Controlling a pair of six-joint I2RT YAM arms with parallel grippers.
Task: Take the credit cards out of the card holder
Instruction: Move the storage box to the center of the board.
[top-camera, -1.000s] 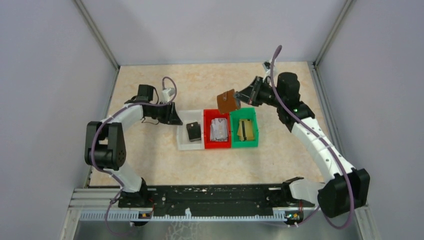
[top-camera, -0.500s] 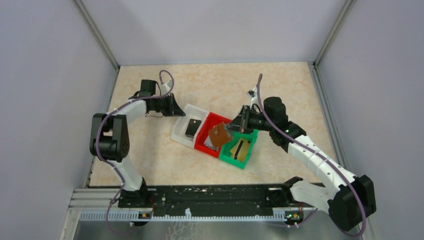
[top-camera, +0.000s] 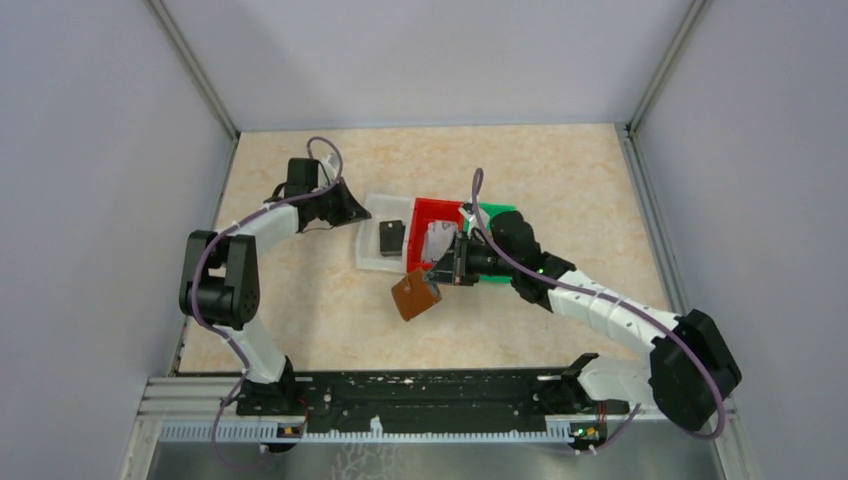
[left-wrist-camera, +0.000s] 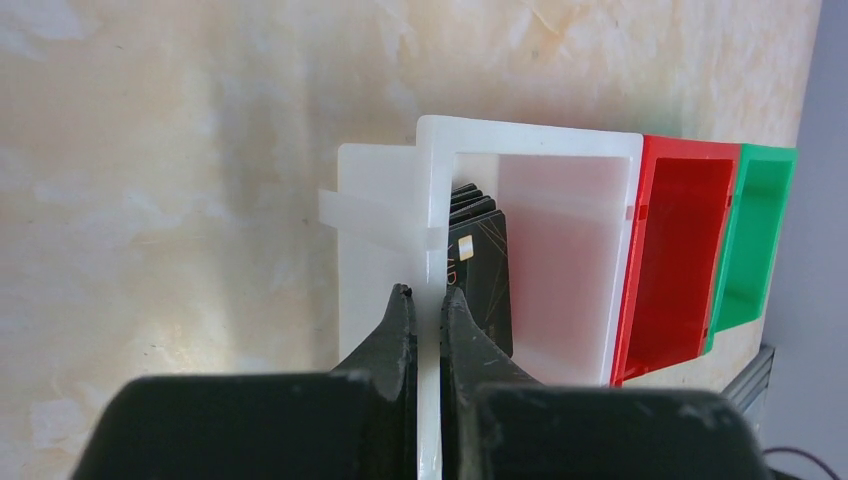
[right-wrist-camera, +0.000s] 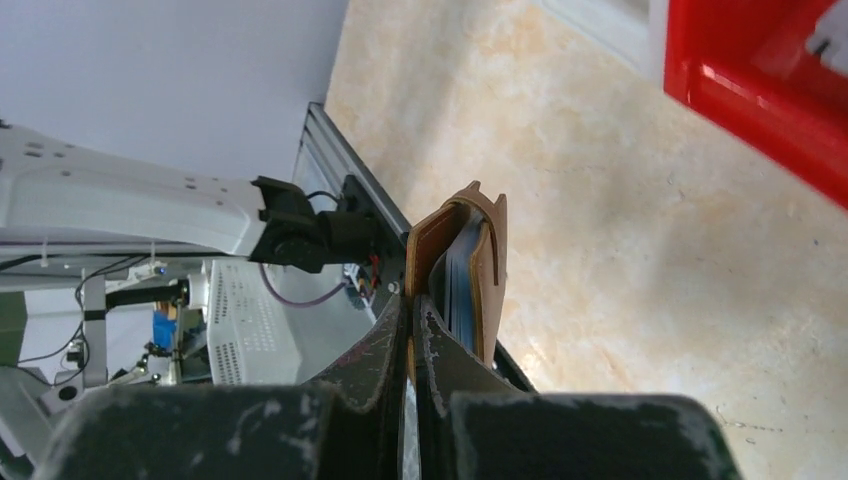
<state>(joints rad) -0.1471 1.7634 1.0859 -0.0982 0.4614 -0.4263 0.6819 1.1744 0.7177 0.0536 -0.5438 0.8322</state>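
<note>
- Motion on the right side first: the right gripper (top-camera: 441, 274) has swung the card holder (top-camera: 415, 296) from above the far side of the bins to their near side, over the table (top-camera: 300, 300). We see its fingers pinched tight on one brown flap, with bluish sleeves showing in the fold.
- The left gripper (left-wrist-camera: 425, 300), half open a second ago, now clamps the wall of the white bin (left-wrist-camera: 530, 143). The joined row has shifted on the table (the red bin (top-camera: 432, 204) and green bin (top-camera: 497, 208) went along).
- Black credit cards (left-wrist-camera: 485, 270) lie in the white bin, and silvery ones show in the red.
- We judge the unloading nearly or wholly finished. The holder looks slim, though we cannot tell whether a card remains inside.
</note>
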